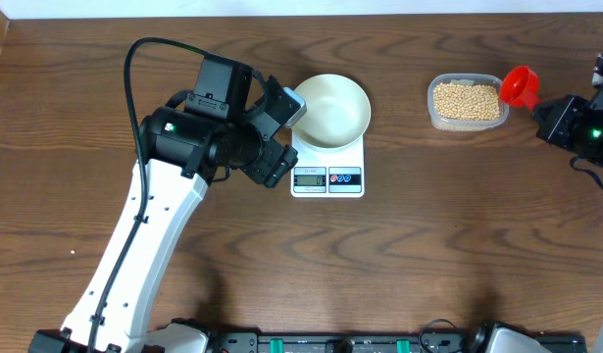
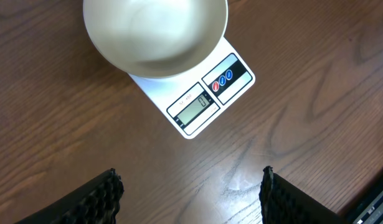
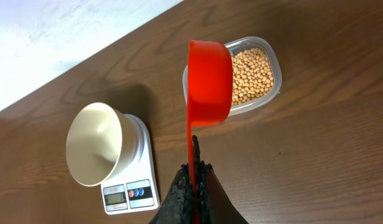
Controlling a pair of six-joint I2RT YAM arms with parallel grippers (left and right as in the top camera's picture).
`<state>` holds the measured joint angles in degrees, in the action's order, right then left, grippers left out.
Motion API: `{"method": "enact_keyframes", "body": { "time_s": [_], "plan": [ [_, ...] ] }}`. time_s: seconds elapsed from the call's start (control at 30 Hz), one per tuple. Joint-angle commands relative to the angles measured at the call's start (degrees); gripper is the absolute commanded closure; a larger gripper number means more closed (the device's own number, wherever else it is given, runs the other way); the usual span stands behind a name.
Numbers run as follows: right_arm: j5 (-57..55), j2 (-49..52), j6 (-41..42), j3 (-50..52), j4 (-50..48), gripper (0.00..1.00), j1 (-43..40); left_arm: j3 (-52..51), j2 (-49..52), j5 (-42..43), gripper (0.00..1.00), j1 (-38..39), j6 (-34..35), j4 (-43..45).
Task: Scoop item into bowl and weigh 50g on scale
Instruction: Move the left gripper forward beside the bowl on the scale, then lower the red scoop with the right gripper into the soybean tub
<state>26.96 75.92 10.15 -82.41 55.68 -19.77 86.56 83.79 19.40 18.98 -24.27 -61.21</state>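
Overhead, the bowl [image 1: 330, 110] sits empty on the scale [image 1: 327, 178], so scooping is the step in hand. The left gripper [image 2: 190, 182], just left of the scale, stands wide open with nothing between its fingers. The right gripper [image 3: 194, 182], well right of the scale, clamps the handle of the red scoop [image 1: 520, 86] at the tub [image 1: 436, 120] of beans [image 1: 466, 100], which are small, round, tan and loose. Next, I judge, the scoop must dip into them.

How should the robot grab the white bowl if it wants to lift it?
Pinch the rim of the bowl, coming straight down from above on its left side, nearest the open left claw. The bowl sits upright on the scale and looks too wide to grip across, but its thin rim would probably fit, one finger inside and one outside.
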Motion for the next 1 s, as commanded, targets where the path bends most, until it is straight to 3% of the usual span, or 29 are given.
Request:
{"method": "enact_keyframes", "body": {
  "time_s": [0.0, 0.63, 0.67, 0.97],
  "plan": [
    [-0.09, 0.22, -0.85, -1.18, 0.09, 0.99, 0.37, 0.98, 0.57, 0.50, 0.27, 0.07, -0.74, 0.26],
    [-0.09, 0.22, -1.05, -1.18, 0.50, 0.99, 0.37, 0.98, 1.62, 0.52, 0.25, 0.07, 1.88, 0.63],
    [-0.09, 0.22, -1.07, -1.18, 0.52, 0.99, 0.37, 0.98, 1.62, 0.52, 0.02, 0.07, 1.88, 0.61],
    [-0.15, 0.22, -1.49, -1.18, 0.52, 0.99, 0.35, 0.98, 1.62, 0.52, 0.02, 0.07, 1.86, 0.61]
  ]
}}
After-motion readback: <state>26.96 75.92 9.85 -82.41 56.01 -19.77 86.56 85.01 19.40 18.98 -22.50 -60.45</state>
